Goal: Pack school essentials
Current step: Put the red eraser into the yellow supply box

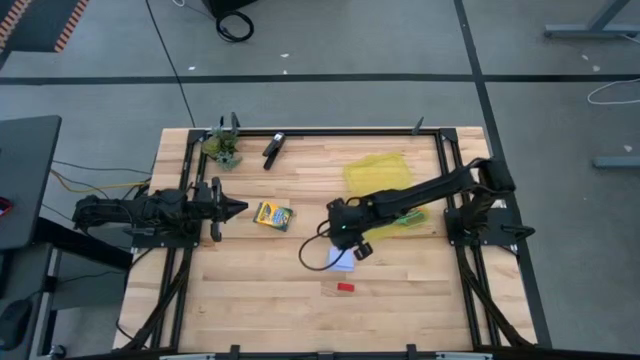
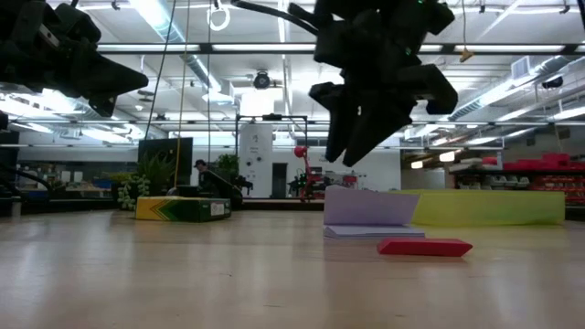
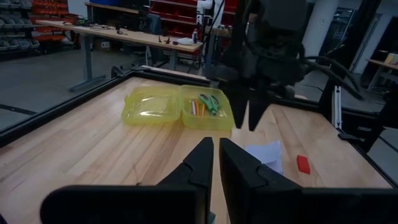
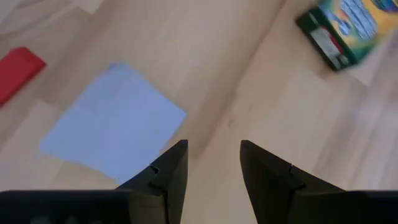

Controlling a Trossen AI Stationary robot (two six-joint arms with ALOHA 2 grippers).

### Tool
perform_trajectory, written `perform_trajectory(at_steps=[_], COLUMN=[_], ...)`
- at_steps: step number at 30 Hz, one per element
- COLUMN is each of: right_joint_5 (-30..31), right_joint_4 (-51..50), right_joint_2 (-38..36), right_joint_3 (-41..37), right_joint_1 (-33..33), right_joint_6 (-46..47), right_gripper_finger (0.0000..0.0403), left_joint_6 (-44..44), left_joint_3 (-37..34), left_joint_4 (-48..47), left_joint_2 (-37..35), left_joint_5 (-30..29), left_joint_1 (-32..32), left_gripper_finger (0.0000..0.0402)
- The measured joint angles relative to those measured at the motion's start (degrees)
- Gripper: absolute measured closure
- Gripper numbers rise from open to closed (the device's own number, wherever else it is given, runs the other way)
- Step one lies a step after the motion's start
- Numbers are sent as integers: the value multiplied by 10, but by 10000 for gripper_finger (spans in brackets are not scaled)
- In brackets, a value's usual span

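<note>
An open yellow-green case [image 1: 378, 178] lies right of the table's centre, and in the left wrist view green-handled scissors [image 3: 211, 102] and an orange pencil [image 3: 194, 107] rest in its tray. The pale blue note pad [image 1: 342, 259] lies flat, with the red eraser [image 1: 345, 287] nearer the near edge. The crayon box [image 1: 272, 215] lies flat left of centre. My right gripper [image 4: 214, 163] hangs open above the table, just beside the note pad [image 4: 115, 127], touching nothing. My left gripper [image 1: 238, 208] waits shut at the left, pointing at the crayon box.
A black clip-like object [image 1: 273, 147] and a small green leafy clump [image 1: 225, 148] sit near the far edge. A black frame rail [image 1: 330, 131] borders the table. Bare wood shows along the near side, around the eraser [image 2: 425, 247].
</note>
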Motion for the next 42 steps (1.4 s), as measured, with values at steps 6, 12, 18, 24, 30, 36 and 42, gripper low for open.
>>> perform_trajectory(at_steps=[6, 12, 18, 24, 30, 36, 42], right_joint_5=[-14, -34, 8, 63, 145, 218, 283], right_joint_4=[-9, 24, 51, 63, 67, 66, 74], right_joint_2=[48, 50, 61, 82, 106, 136, 149], right_joint_3=[47, 78, 82, 80, 82, 82, 71], right_joint_1=[22, 53, 96, 140, 194, 234, 264], right_joint_6=[19, 80, 249, 363, 424, 501, 580], right_gripper_finger=[241, 231, 228, 228, 228, 228, 228], left_joint_6=[0, 0, 0, 0, 0, 0, 0], left_joint_3=[0, 0, 0, 0, 0, 0, 0], left_joint_4=[0, 0, 0, -1, -1, -1, -1], left_joint_2=[0, 0, 0, 0, 0, 3, 4], left_joint_5=[0, 0, 0, 0, 0, 0, 0], left_joint_1=[0, 0, 0, 0, 0, 0, 0], left_gripper_finger=[374, 374, 366, 371, 376, 369, 367])
